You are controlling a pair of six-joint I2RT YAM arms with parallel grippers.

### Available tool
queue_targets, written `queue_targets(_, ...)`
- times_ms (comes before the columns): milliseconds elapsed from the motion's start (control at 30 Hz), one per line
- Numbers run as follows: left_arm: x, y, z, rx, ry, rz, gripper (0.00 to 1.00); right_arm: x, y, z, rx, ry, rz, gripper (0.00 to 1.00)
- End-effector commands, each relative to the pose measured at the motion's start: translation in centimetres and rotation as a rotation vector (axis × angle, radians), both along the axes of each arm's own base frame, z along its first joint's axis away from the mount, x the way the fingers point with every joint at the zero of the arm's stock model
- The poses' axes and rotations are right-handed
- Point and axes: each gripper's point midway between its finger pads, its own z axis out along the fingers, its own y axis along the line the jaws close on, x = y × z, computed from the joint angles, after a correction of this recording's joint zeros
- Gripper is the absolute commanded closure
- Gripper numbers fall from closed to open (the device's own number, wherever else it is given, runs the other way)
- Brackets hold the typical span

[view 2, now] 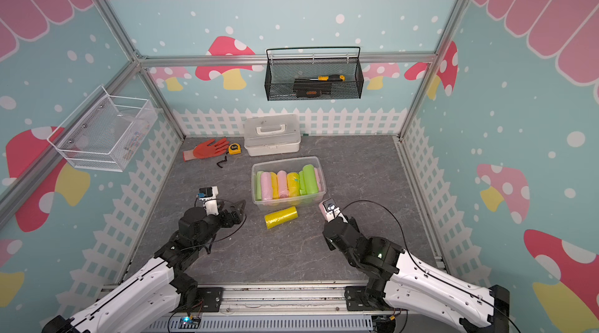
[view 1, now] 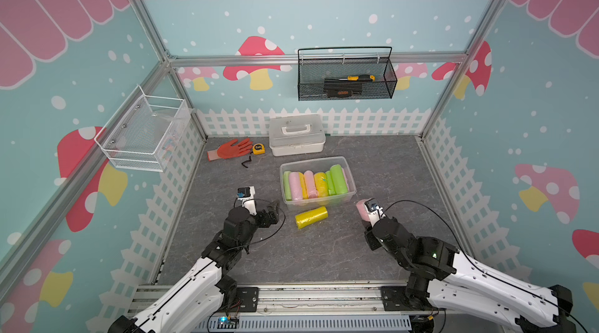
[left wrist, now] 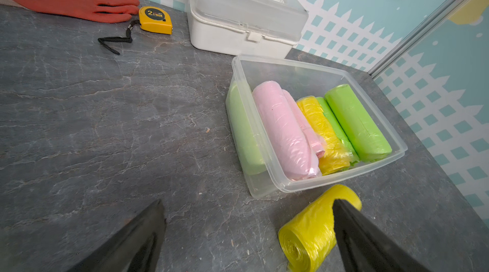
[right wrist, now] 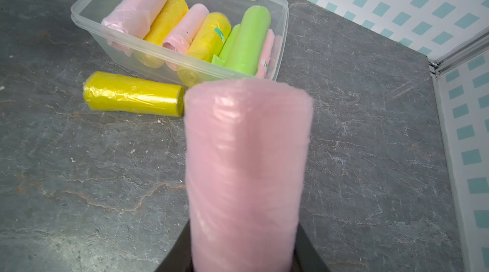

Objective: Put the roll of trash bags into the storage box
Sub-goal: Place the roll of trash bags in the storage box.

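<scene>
Pink roll of trash bags [right wrist: 246,164]: clamped in the right gripper [right wrist: 242,254] by one end, the rest sticking out ahead of the jaws; it is just off the storage box's near right corner, not yet over it.
Right gripper: clenched on the pink roll.
Left gripper [left wrist: 248,204]: jaws spread wide, holding nothing, low over the table near the loose yellow roll [view 1: 311,217].
Yellow roll: lies on the table just outside the near wall of the storage box [view 1: 316,160].
Storage box contents: green, pink and yellow rolls packed side by side across nearly its whole width (one green roll seems to ride a little higher than its neighbours).
White case [view 1: 296,135]: behind the box, lid shut, contents unseen.
Black mesh basket [view 1: 346,88]: on the back wall, holding a yellow-handled tool and some dark items.
White mesh basket [view 1: 142,133]: on the side wall, contents too faint to name.
Risk, room: with so little free floor left, the pink roll would likely land on top of the others and could roll out over the rim.
Risk, grip: slick film held at one end may slip or droop.
Risk, box: a low approach could catch the rim and shove the light tub.
</scene>
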Motion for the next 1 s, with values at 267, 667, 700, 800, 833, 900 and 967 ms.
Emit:
queue_targets(267, 0.4, -0.7, 0.1, 0.026, 0.003, -0.031, 0.01, 4.4, 7.7, 5.8, 0.058, 0.136, -0.005, 0.92)
queue_targets(667, 0.0, -0.7, 1.0, 0.029, -0.054, -0.044, 0.01, 13.7, 11.1, 2.9, 0.044, 0.305, -0.112, 0.92)
queue_targets(700, 0.1, -0.7, 1.0, 0.03, -0.056, -0.04, 0.01, 14.5, 11.4, 2.3, 0.033, 0.316, -0.116, 0.92)
queue_targets(800, 0.2, -0.4, 1.1, 0.034, -0.056, -0.024, 0.01, 16.3, 12.1, 0.1, -0.004, 0.363, -0.135, 0.97)
queue_targets(833, 0.3, -0.4, 1.0, 0.035, -0.053, -0.023, 0.01, 16.8, 12.3, -0.5, -0.011, 0.374, -0.14, 0.97)
queue_targets(900, 0.4, -0.5, 0.9, 0.039, -0.045, -0.024, 0.01, 17.9, 12.8, -1.6, -0.012, 0.396, -0.152, 0.97)
queue_targets(967, 0.5, -0.6, 0.8, 0.042, -0.034, -0.026, 0.01, 18.8, 13.2, -3.0, -0.018, 0.418, -0.158, 0.97)
